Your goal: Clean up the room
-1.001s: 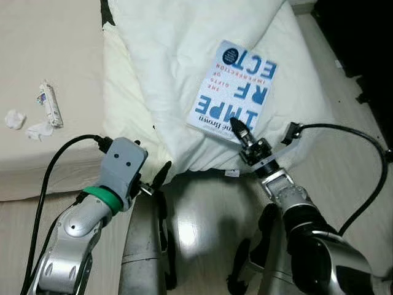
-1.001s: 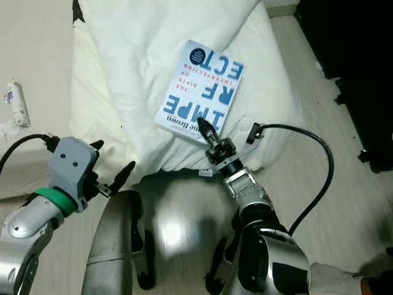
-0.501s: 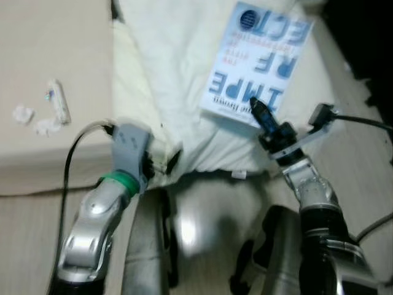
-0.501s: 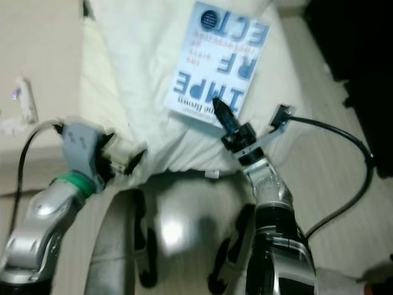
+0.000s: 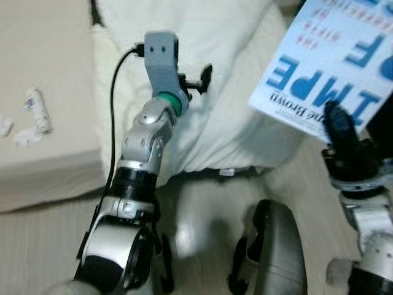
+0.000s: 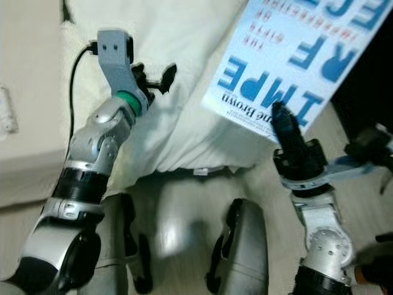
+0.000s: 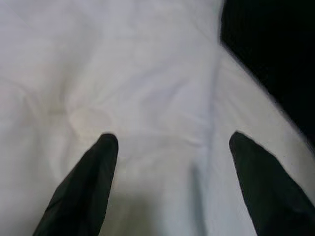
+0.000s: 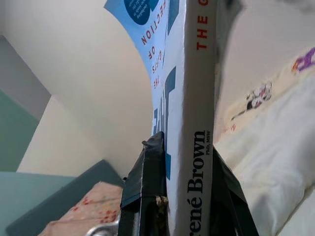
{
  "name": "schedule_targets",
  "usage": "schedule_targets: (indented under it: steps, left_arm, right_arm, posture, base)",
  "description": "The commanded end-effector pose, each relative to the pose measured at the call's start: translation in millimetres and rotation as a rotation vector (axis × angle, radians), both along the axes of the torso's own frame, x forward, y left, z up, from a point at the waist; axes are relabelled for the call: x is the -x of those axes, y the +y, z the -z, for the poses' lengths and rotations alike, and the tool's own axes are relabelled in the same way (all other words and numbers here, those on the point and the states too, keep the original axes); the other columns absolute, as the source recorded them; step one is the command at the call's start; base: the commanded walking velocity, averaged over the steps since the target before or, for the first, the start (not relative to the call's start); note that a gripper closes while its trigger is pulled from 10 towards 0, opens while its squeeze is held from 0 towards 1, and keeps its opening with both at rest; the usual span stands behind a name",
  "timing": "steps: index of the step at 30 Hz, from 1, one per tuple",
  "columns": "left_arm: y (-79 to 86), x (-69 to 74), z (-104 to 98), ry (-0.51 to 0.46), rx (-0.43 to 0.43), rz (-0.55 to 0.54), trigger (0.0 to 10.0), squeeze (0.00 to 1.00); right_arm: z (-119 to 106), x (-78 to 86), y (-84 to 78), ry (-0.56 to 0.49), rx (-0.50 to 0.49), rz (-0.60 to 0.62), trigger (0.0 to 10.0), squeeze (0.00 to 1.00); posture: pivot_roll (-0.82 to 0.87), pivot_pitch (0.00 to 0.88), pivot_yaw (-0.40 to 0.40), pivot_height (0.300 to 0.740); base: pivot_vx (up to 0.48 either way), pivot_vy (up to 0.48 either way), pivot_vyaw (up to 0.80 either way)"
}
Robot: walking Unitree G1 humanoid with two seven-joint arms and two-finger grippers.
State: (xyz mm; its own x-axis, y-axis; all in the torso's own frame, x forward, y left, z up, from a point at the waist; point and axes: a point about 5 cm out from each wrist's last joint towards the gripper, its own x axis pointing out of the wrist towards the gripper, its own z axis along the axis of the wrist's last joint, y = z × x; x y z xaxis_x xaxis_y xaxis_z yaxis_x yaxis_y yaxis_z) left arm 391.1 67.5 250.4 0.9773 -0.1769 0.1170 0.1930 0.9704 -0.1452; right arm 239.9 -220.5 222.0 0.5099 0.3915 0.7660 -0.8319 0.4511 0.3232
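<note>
A light blue paperback book [image 5: 334,67] with large blue letters is lifted off the bedding, tilted, at the right of the eye views. My right gripper [image 6: 286,125] is shut on its lower edge near the spine. In the right wrist view the white spine [image 8: 199,147] stands between the two black fingers [image 8: 147,177]. My left gripper [image 5: 198,78] is raised over the white pillow [image 5: 233,117]. It is open, and in the left wrist view both black fingertips [image 7: 106,147] hover over white fabric [image 7: 147,73] with nothing between them.
A beige mattress [image 5: 43,166] lies at the left with a small wrapper [image 5: 38,109] and crumpled tissue [image 5: 24,136] on it. Pale wood floor [image 5: 202,209] runs below the pillow. Something dark [image 6: 362,98] stands at the right. My own legs [image 5: 276,258] show at the bottom.
My right gripper has raised the book from the pillow toward the camera. My left arm has swung up and forward over the pillow. The view has also shifted.
</note>
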Motion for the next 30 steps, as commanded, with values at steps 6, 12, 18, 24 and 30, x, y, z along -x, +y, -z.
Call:
schedule_targets:
  steps: [6,12,18,24,30]
  left_arm:
    - [28.6,-13.8,-7.8,-0.031,-0.077,-0.196,10.0,0.0]
    - [95.8,-18.0,-8.3,-0.023,-0.167,-0.474,10.0,0.0]
    - [140.2,-17.6,24.8,0.156,-0.097,-0.568,10.0,0.0]
    - [132.5,-14.9,66.2,0.393,0.166,-0.479,10.0,0.0]
    - [118.8,-18.9,60.2,0.345,0.463,-0.391,10.0,0.0]
  right_arm:
    - [1.6,14.9,8.9,0.001,-0.027,-0.018,0.0,0.0]
    - [12.6,18.5,23.4,0.081,-0.059,-0.07,0.0,0.0]
    - [16.6,13.6,35.7,0.139,-0.062,-0.14,0.0,0.0]
    - [10.5,11.3,38.7,0.13,-0.06,-0.156,0.0,0.0]
    - [9.8,15.1,39.2,0.138,-0.056,-0.152,0.0,0.0]
  posture:
    - [-0.03,0.206,0.129,0.522]
    - [0.0,0.21,0.128,0.522]
    - [0.0,0.21,0.128,0.522]
    - [0.0,0.21,0.128,0.522]
    - [0.01,0.208,0.095,0.522]
  base:
    - [0.0,0.0,0.0]
    - [0.0,0.0,0.0]
    - [0.0,0.0,0.0]
    - [0.0,0.0,0.0]
    - [0.0,0.0,0.0]
